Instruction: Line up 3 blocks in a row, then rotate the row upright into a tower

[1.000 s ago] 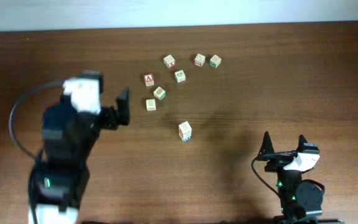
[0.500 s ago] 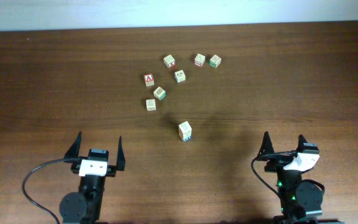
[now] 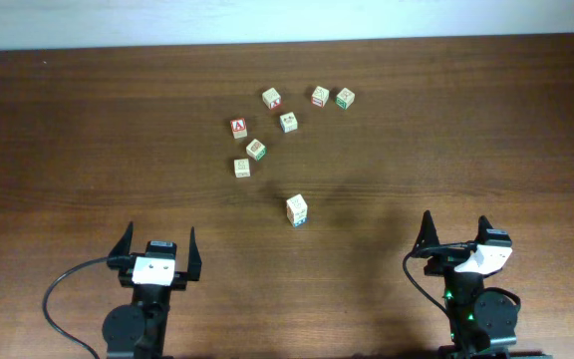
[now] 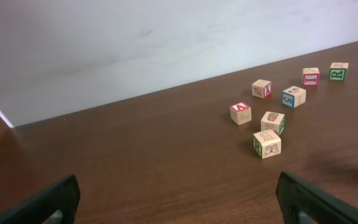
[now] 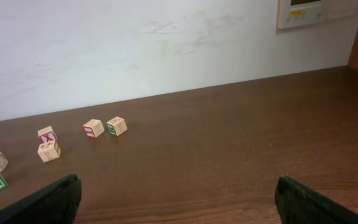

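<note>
Brown wood-grain table [image 3: 526,120] fills the overhead view, and a white wall [image 4: 135,43] rises behind it in both wrist views. Both arms sit at the near edge, well apart from every cube. The left gripper [image 3: 157,242] has its jaws spread wide and holds nothing. The right gripper [image 3: 455,227] is just as wide and just as empty.

The blocks lie in a loose scatter at the far middle of the table. One red-marked block [image 3: 272,98] is at the back. A second red-marked block [image 3: 320,96] sits just beside a green-marked cube [image 3: 344,98]. The blue-trimmed block [image 3: 288,122] lies between the two red ones, slightly nearer. To the left are the red "A" cube [image 3: 238,127], a green-trimmed cube [image 3: 256,150] and a pale cube [image 3: 242,168]. A stack of two cubes stands apart, closer to the grippers.

Picking the wrong cube looks like the main risk. All the cubes are alike in size and colour, the "A" cube is also red, and the stack shows some blue at its edge. Crowding is the next risk. Wide jaws lowered over the second red block would likely knock its green neighbour. A finger reaching for the blue-trimmed block could nudge cubes nearby. Such small cubes may also skid or tip on the smooth wood if squeezed off-centre.
</note>
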